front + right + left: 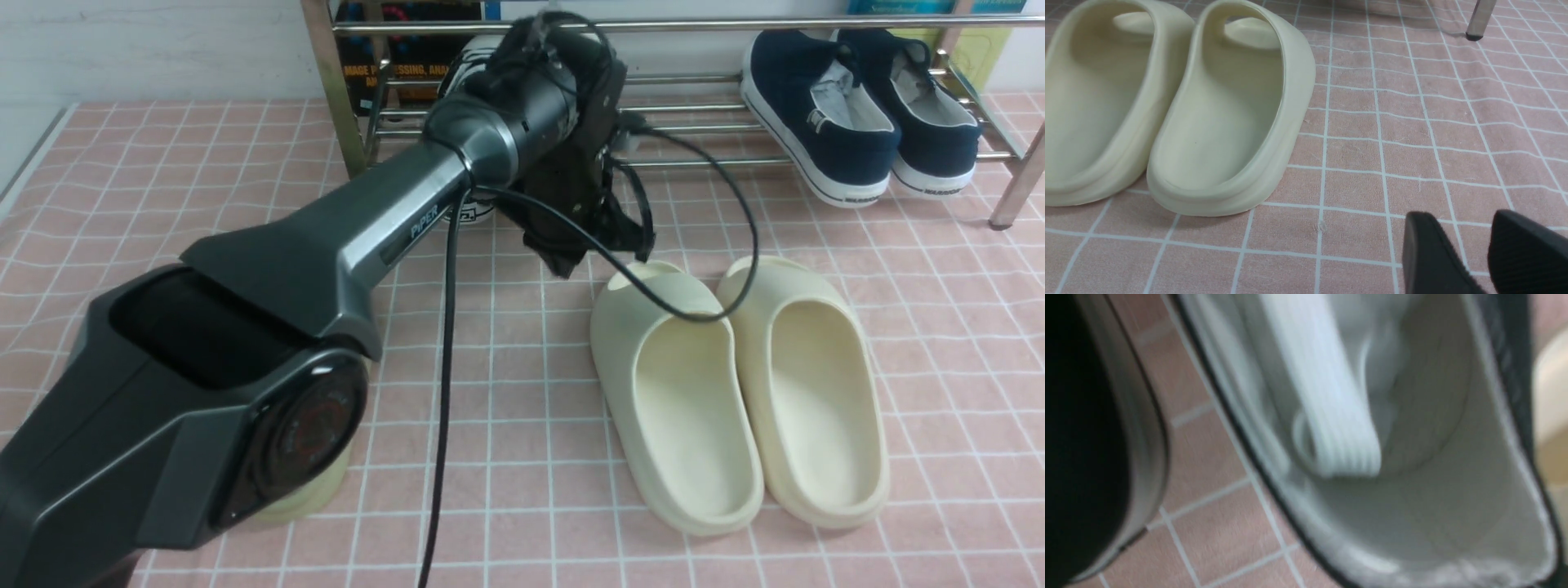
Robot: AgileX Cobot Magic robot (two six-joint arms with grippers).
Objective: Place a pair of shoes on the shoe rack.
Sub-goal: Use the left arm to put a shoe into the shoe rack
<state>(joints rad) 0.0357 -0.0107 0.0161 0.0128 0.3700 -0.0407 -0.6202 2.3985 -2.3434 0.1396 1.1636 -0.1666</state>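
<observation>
My left arm reaches across the pink floor to the chrome shoe rack (335, 106). The left gripper (571, 208) is largely hidden behind its own wrist and cables. The left wrist view looks straight into a black sneaker (1412, 506) with white lining and a white lace (1331, 400). It fills the view, blurred, and its heel rim runs out where the jaws stand; the gripper is shut on it. A second black shoe with a pale sole (1143, 457) lies beside it. A white toe cap (469, 57) shows among the rack's rods behind the arm. My right gripper (1461, 220) hovers open over bare floor.
Two navy slip-on shoes (824, 122) sit on the rack's right end. A pair of cream slides (735, 392) lies on the floor in front of the rack, left of the right gripper (1224, 122). A rack leg (1480, 18) stands far off. A pale slide edge (314, 490) shows under the left arm.
</observation>
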